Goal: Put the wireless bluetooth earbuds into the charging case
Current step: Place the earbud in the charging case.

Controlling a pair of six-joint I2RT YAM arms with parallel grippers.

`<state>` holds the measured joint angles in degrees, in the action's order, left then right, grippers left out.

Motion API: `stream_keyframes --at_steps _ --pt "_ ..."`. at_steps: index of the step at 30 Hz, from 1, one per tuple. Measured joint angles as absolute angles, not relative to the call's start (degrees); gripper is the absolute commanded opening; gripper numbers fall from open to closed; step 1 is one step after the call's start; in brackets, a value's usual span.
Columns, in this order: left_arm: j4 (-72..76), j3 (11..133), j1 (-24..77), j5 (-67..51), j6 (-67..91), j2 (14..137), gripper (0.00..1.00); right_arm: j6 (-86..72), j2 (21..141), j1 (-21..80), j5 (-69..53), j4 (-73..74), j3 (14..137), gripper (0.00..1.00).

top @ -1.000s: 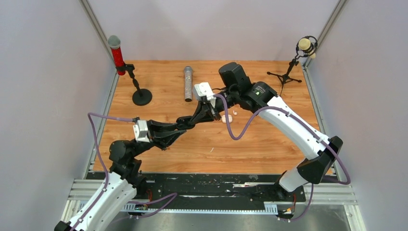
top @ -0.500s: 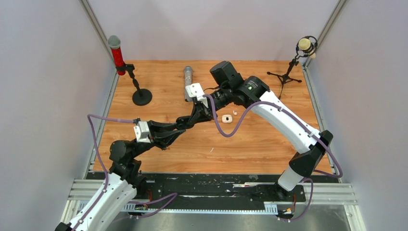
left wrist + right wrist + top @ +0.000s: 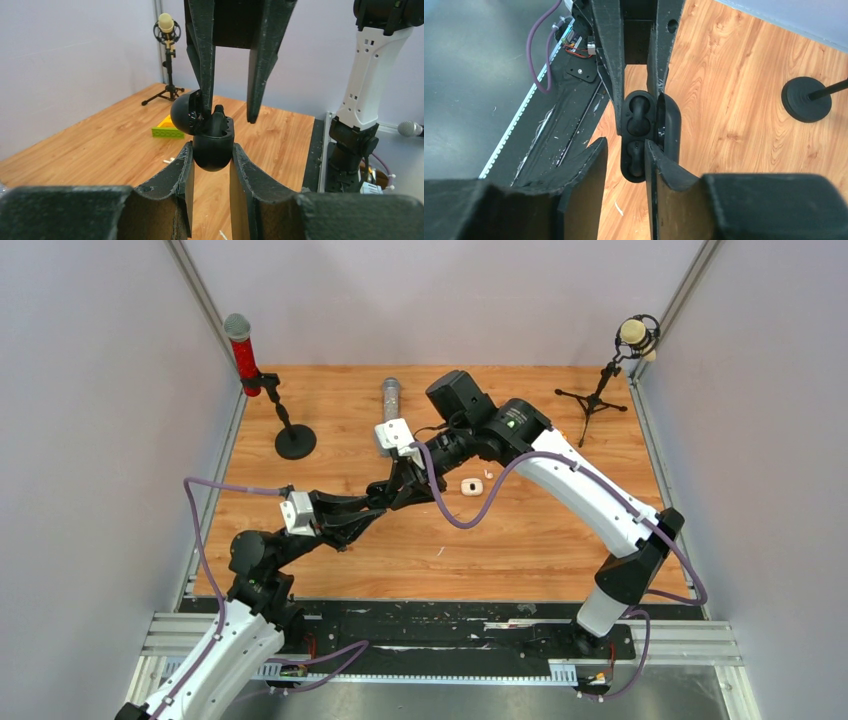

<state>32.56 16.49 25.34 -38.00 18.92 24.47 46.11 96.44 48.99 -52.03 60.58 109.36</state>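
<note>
Earbuds show in two places. A black earbud (image 3: 638,116) sits in the upper socket of the black charging case (image 3: 636,172), its stub rising above the rim in the left wrist view. I cannot tell whether the lower socket is filled. A white earbud (image 3: 488,476) lies on the wooden table (image 3: 540,540), just beside a white case (image 3: 470,486) at its 2 o'clock.

The black charging case is held clear of the table near its middle, at about 9 o'clock of the white case, with its lid flipped open to one side. The left end effector (image 3: 211,150) pinches the case's lower body between both fingers. The right end effector (image 3: 625,145) meets it tip to tip with its jaws spread. One finger touches the case where lid meets body; the other stands apart and grips nothing.

A thin white sliver (image 3: 440,552) lies at 7 o'clock of the white case, well apart from it. A red microphone (image 3: 240,345) on a round-based stand is at the table's 10 o'clock. A silver microphone (image 3: 391,398) lies flat at 12 o'clock, and a cream microphone (image 3: 633,333) on a tripod stands at 2 o'clock. A yellow and green block (image 3: 169,127) rests on the table beyond the case in the left wrist view.
</note>
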Motion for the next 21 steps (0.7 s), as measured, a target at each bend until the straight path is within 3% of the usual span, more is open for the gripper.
stream_keyframes --at_steps 10,21 --pt "32.49 16.49 25.34 -36.77 18.94 24.47 0.0 44.58 95.11 49.39 -51.99 57.74 107.46 0.49" --pt "33.32 16.49 25.43 -37.17 18.98 24.47 0.0 43.27 89.65 49.43 -52.75 52.45 103.11 0.51"
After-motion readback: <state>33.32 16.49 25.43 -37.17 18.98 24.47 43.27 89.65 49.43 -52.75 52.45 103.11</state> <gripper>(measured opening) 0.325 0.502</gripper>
